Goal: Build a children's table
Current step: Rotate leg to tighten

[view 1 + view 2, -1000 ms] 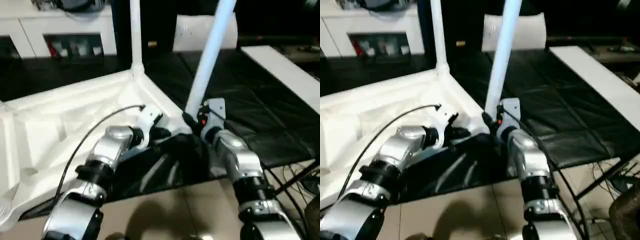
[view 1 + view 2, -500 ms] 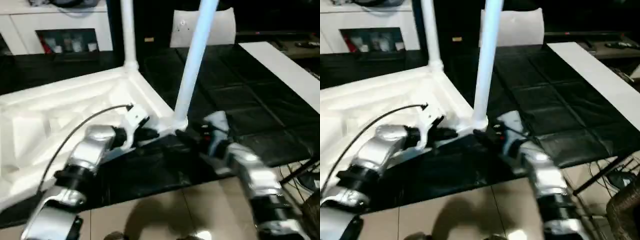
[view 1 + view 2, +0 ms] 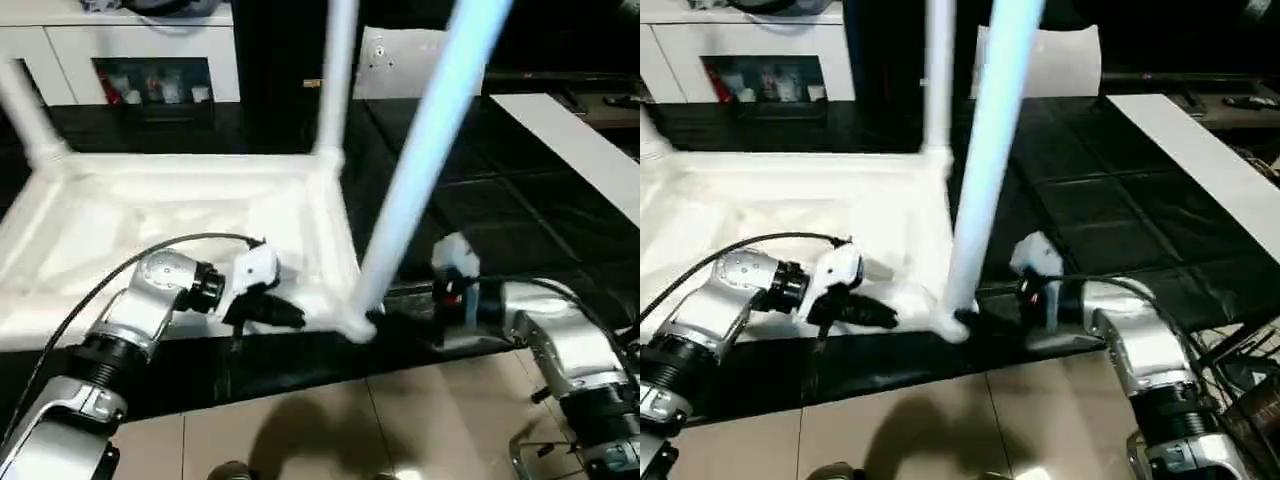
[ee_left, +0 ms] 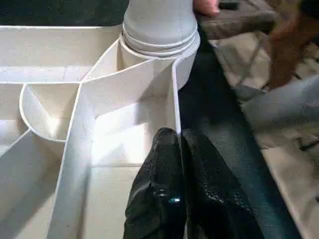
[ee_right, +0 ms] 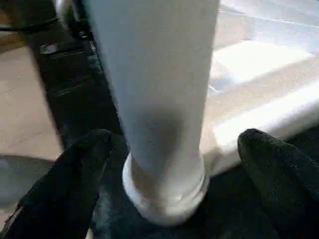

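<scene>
The children's table tabletop [image 3: 170, 225] is lying upside down across the left and middle of the head views, ribbed underside up, on a black padded worktop [image 3: 500, 210]. A white tapered leg [image 3: 425, 165] is standing in the near corner socket at centre frame, leaning toward the upper right; a second leg [image 3: 335, 85] is rising from the far corner at upper centre, and a third leg [image 3: 25, 115] is showing at upper left. The white cabinet [image 3: 130, 55] is sitting along the top left. The right claw [image 5: 164, 174] is standing spread wide, one finger either side of the near leg's base without touching it. The left claw [image 4: 182, 149] is pressed together, pinching the tabletop's thin edge wall beside that socket.
</scene>
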### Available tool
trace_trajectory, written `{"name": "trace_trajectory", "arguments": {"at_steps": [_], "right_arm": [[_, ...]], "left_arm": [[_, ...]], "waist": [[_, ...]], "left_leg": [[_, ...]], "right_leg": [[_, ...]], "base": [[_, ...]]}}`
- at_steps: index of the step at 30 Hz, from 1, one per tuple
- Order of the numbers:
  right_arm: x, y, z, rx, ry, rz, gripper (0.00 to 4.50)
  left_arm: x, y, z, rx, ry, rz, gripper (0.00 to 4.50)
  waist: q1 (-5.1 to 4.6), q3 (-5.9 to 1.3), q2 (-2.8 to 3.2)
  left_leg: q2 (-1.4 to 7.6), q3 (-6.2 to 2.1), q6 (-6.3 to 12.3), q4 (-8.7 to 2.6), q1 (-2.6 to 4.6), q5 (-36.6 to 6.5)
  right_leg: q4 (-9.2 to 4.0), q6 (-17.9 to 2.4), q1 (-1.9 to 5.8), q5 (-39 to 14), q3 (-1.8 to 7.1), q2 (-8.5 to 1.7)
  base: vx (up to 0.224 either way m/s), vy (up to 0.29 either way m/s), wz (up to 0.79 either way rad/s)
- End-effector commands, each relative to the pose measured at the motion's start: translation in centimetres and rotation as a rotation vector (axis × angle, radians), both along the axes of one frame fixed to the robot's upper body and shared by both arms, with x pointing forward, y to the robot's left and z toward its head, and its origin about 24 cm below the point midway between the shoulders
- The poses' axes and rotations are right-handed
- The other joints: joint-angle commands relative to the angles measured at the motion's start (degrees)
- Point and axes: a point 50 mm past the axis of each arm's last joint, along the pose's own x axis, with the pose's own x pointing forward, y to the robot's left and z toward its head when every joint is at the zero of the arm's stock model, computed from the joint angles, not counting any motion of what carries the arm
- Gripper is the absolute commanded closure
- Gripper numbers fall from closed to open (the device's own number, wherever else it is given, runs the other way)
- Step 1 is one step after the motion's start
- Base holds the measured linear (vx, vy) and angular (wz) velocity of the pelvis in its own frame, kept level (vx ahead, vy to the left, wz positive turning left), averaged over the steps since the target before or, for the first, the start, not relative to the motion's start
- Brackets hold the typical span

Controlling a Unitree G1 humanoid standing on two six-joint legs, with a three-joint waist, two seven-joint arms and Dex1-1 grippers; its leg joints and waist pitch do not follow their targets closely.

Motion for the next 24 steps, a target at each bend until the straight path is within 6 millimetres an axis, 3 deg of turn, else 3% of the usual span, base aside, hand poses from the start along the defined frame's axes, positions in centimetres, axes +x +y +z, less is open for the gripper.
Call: {"name": "trace_trajectory", "arguments": {"at_steps": [1, 8, 9, 13, 15, 24], "right_arm": [[0.26, -0.07, 0.51, 0.006, -0.011, 0.032, 0.39], [0.15, 0.48, 0.22, 0.000, 0.046, 0.127, 0.92], [0.17, 0.50, 0.20, 0.002, 0.054, 0.137, 1.18], [0.25, 0.43, 0.20, 0.005, 0.071, 0.158, 1.37], [0.26, 0.44, 0.18, 0.008, 0.077, 0.163, 1.69], [0.23, 0.63, 0.01, 0.017, 0.098, 0.181, 2.35]], "left_arm": [[-0.29, -1.12, 0.40, 0.002, 0.000, -0.113, 4.50], [-0.20, -1.28, 0.40, 0.017, -0.014, -0.146, 4.50], [-0.18, -1.25, 0.40, 0.018, -0.014, -0.149, 4.50], [-0.17, -1.09, 0.44, 0.023, -0.013, -0.154, 4.50], [-0.18, -1.00, 0.42, 0.025, -0.012, -0.154, 4.50], [-0.22, -0.82, 0.25, 0.033, -0.007, -0.152, 4.50]], "waist": [[-0.24, -3.68, -0.18], [0.29, -3.78, -0.36], [0.43, -3.86, -0.32], [0.78, -3.89, -0.35], [0.79, -3.88, -0.38], [0.85, -3.87, -0.42]], "left_leg": [[3.13, -0.47, 3.62, -4.07, 1.18, -8.82], [3.11, -0.41, 3.70, -3.94, 1.10, -8.04], [3.13, -0.40, 3.79, -3.90, 1.14, -7.56], [3.13, -0.33, 3.85, -3.83, 1.15, -7.41], [3.17, -0.37, 3.71, -3.87, 1.11, -7.34], [3.15, -0.36, 3.45, -3.89, 1.15, -7.51]], "right_leg": [[-4.47, -13.74, 2.92, -6.70, 2.99, -4.10], [-4.36, -13.42, 2.96, -6.38, 2.97, -4.11], [-4.22, -13.48, 2.96, -5.59, 2.96, -4.08], [-4.17, -13.71, 2.98, -5.38, 2.90, -4.11], [-4.16, -13.61, 3.00, -5.41, 2.90, -4.09], [-4.18, -13.51, 2.95, -6.00, 2.85, -4.05]], "base": [[0.000, 0.000, 0.00], [0.000, 0.000, 0.00], [0.000, 0.000, 0.00], [0.000, 0.000, 0.00], [0.000, 0.000, 0.00], [0.000, 0.000, 0.00]]}}
